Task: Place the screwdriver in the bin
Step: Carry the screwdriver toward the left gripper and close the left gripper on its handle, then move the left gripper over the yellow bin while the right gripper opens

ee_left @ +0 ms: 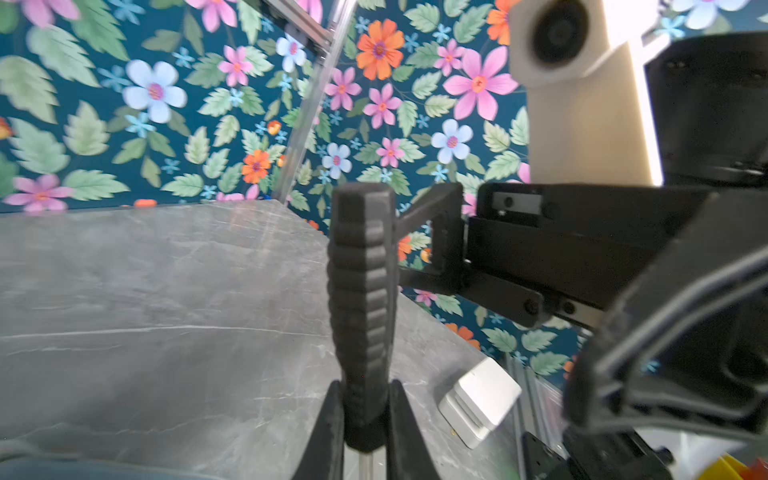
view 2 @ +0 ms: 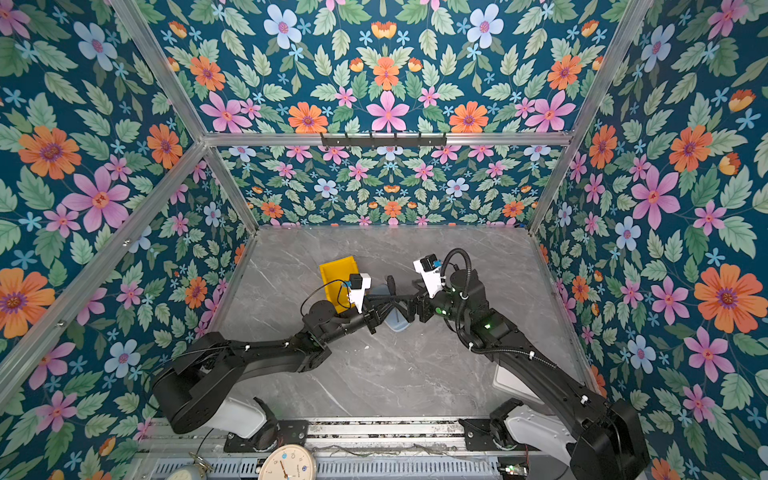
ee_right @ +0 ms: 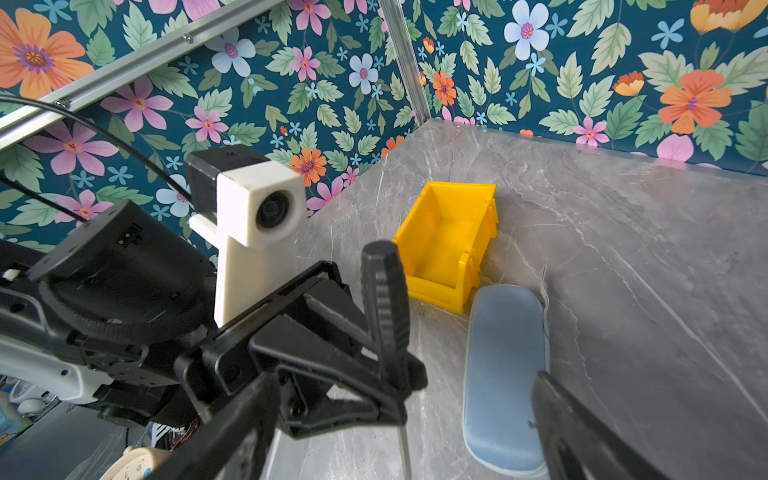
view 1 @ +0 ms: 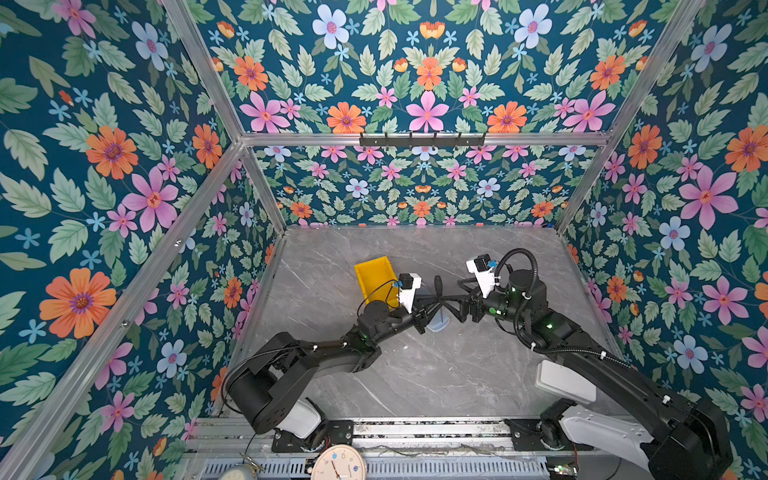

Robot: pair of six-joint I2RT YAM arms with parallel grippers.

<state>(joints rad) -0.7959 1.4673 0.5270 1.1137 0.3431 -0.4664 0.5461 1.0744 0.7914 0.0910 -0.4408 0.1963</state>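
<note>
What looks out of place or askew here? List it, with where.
Nothing is spilled or broken. The screwdriver stands upright in the air, handle up, clamped near the handle's base by the left gripper. The bin is empty and sits skewed to the edges of the table.

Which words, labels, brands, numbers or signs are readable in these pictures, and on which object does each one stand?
"10": on the clock face, in both top views.
"11": same clock face.
Small print on that clock: too blurred to read.
Marking on the left arm's housing: too small to read.
</note>
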